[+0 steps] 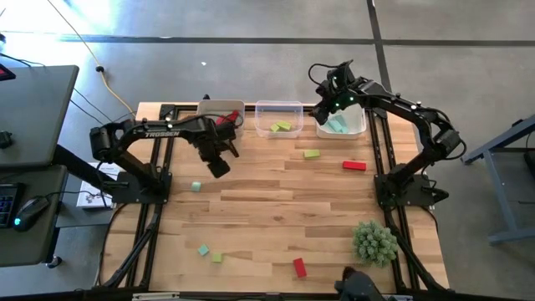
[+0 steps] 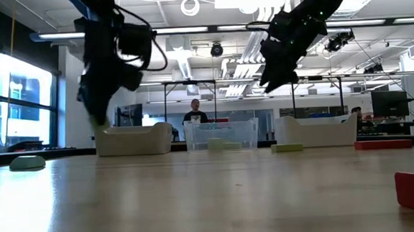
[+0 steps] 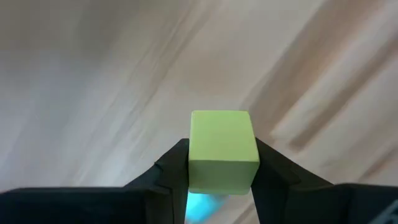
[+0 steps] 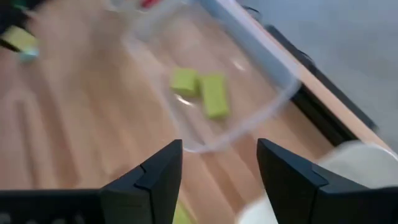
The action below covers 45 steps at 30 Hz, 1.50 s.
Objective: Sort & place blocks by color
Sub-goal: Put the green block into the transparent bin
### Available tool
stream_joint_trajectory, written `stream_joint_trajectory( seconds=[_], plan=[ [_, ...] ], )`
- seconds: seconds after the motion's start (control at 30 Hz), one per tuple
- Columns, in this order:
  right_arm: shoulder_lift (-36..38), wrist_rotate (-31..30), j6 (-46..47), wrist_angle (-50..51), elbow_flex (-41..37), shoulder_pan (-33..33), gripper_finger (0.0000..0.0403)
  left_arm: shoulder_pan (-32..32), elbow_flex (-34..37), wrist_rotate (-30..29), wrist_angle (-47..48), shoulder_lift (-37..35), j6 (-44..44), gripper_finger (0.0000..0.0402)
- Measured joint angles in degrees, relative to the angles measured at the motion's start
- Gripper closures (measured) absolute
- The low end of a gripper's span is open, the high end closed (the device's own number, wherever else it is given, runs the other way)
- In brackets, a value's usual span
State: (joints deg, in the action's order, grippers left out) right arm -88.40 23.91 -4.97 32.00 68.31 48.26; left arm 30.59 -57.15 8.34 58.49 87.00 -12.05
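Note:
My left gripper point(image 1: 219, 165) hangs above the table's left middle, shut on a small yellow-green block point(image 3: 222, 140). My right gripper point(image 1: 321, 99) stands open and holds nothing, raised over the far edge between the clear middle bin point(image 1: 278, 107) and the right bin point(image 1: 359, 127). Two yellow-green blocks point(image 4: 200, 92) lie on the clear bin's floor. Red blocks point(image 1: 224, 121) show in the left bin point(image 1: 219, 107), teal ones point(image 1: 338, 125) in the right bin. Loose blocks lie flat on the table: yellow-green point(image 1: 312, 154), red point(image 1: 354, 165), teal point(image 1: 196, 186). My left gripper pinches the yellow-green block by two opposite side faces point(image 3: 194, 163), one finger point(image 3: 171, 171) on each. The fingers point down from above. The block sits level between the fingertips, lifted clear of the table.
Near the front edge lie a teal block point(image 1: 202, 249), a yellow-green block point(image 1: 216, 257) and a red block point(image 1: 299, 267). A spiky green plant ball point(image 1: 374, 242) stands at the front right. Bare wood lies in the table's middle point(image 1: 276, 201).

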Motion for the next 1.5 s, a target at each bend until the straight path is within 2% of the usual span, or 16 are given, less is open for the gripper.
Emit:
stream_joint_trajectory(
  seconds=[0.13, 0.5, 0.77, 0.97, 1.23, 1.5],
  plan=[
    [0.0, 3.8, 0.0, -3.0, 0.0, -2.86, 0.0208, 2.15, -2.45, 7.12, -5.57, 0.0, 2.33, 0.0292],
    [0.0, 3.29, -1.07, -11.4, -0.02, -13.69, 0.0208, 11.13, -6.12, 22.5, -17.16, 0.0, 1.63, 0.0291],
    [0.0, 3.12, -1.71, -23.98, 0.0, -20.36, 0.0208, 13.61, -6.1, 30.78, -26.91, 0.02, -3.22, 0.0292],
    [0.0, 2.86, -6.96, -29.86, 0.0, -24.07, 0.0208, 13.82, -6.12, 37.7, -37.8, 0.02, -9.61, 0.0293],
    [0.0, -4.43, -12.31, -33.33, -0.02, -28.21, 0.0208, 13.82, -6.12, 46.74, -51.52, 0.02, -19.66, 0.0293],
    [-0.02, -11.53, -14.67, -37.41, 0.0, -30.1, 0.0208, 13.82, -6.09, 49.77, -57.86, 0.04, -24.94, 0.0292]
  ],
)
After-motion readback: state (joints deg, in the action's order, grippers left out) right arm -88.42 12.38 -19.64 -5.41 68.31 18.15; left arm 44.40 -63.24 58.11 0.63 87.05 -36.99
